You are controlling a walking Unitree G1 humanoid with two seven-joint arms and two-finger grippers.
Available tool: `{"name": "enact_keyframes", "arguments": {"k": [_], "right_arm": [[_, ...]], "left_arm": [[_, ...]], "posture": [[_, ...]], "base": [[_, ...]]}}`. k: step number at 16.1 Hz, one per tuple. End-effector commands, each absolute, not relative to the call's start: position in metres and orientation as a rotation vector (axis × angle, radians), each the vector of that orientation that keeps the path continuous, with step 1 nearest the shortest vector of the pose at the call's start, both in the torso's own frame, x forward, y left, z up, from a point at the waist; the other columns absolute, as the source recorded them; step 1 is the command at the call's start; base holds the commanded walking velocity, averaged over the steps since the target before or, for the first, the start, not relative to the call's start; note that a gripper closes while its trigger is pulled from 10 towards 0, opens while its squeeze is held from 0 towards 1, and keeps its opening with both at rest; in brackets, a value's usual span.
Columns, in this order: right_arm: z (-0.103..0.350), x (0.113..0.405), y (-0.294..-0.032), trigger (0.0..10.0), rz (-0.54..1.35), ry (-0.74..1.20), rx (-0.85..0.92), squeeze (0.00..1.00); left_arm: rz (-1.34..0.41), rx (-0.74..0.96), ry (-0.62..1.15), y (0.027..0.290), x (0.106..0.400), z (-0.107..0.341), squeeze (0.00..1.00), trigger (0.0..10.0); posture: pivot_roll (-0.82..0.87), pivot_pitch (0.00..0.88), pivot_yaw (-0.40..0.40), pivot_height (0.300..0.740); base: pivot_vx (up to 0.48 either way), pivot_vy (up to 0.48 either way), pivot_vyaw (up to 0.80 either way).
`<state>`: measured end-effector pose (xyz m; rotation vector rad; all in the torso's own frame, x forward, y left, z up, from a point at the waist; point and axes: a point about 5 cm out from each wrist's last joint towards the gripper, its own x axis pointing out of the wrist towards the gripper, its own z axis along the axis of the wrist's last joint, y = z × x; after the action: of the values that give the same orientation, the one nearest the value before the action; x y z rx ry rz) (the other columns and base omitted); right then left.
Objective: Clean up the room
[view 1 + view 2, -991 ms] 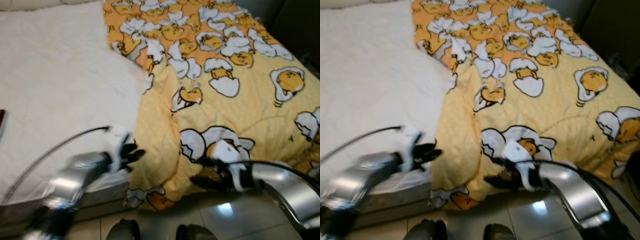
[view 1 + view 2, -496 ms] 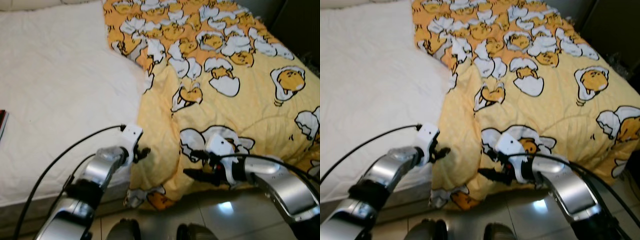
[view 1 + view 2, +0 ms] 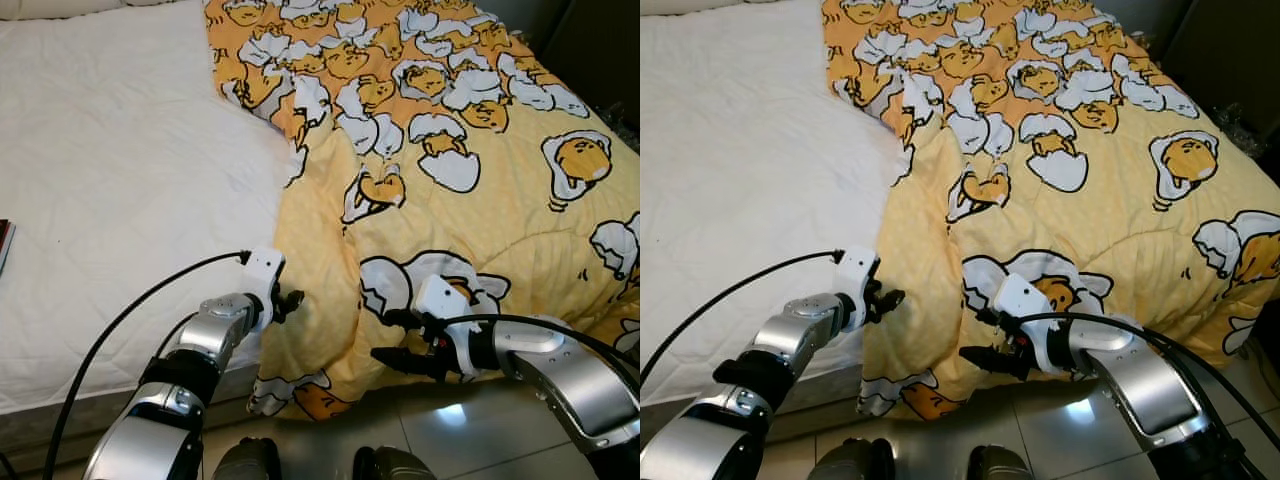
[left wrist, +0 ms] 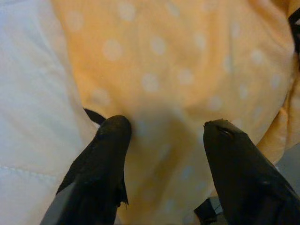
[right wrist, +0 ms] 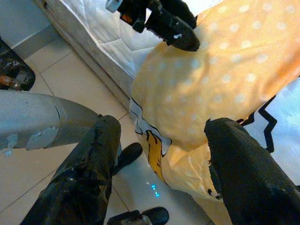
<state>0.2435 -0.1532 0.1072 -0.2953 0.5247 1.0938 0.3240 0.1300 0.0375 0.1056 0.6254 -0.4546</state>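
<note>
A blanket point(image 3: 470, 200), yellow with a pattern of cartoon eggs in cracked white shells, lies spread over the right half of a bed, its near edge hanging off the foot of the mattress toward the tiled floor point(image 3: 450, 425). The left half of the bed shows a bare white mattress cover point(image 3: 120, 180), and the blanket's left border runs in a crumpled fold down the middle of it.

The robot's left gripper point(image 3: 290, 300) sits at the foot of the bed, right against that hanging left edge of the blanket. In the left wrist view its two black fingers point(image 4: 105, 154) are spread apart with the polka-dotted yellow cloth pressed between and in front of them; they have not closed on it.

The right gripper point(image 3: 393, 338) hovers just in front of the blanket's draped lower edge, near a large egg figure. Its fingers point(image 5: 93, 159) are wide open in the right wrist view and hold nothing, with the yellow cloth and the floor seen between them.

The edge of a dark red object point(image 3: 4, 240) rests on the mattress cover at the far left. The robot's dark feet point(image 3: 250, 462) stand on the tiles below.
</note>
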Motion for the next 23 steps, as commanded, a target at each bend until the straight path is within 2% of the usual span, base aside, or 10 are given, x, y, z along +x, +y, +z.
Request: {"name": "enact_keyframes", "arguments": {"k": [1, 4, 13, 23], "right_arm": [[0.109, 0.243, -0.156, 10.0, 1.093, 0.514, -0.304, 0.0], [0.11, 0.244, -0.155, 10.0, 1.102, 0.511, -0.303, 0.0], [0.11, 0.242, -0.154, 10.0, 1.11, 0.51, -0.299, 0.0], [0.108, 0.241, -0.154, 10.0, 1.113, 0.506, -0.297, 0.0]], "left_arm": [[-0.455, 0.156, 0.628, 0.131, 0.324, 0.035, 0.0, 0.0], [-0.416, 0.238, 0.634, 0.134, 0.324, 0.029, 0.0, 0.0], [-0.442, 0.276, 0.679, 0.128, 0.317, 0.015, 0.0, 0.0], [-0.421, 0.189, 0.655, 0.133, 0.319, 0.018, 0.0, 0.0]], "posture": [[-0.12, 0.166, 0.009, 0.74], [-0.12, 0.167, 0.009, 0.74], [-0.13, 0.166, 0.019, 0.74], [-0.12, 0.13, 0.039, 0.74]], "base": [[0.0, 0.0, 0.0], [0.0, 0.0, 0.0], [0.0, 0.0, 0.0], [0.0, 0.0, 0.0]]}}
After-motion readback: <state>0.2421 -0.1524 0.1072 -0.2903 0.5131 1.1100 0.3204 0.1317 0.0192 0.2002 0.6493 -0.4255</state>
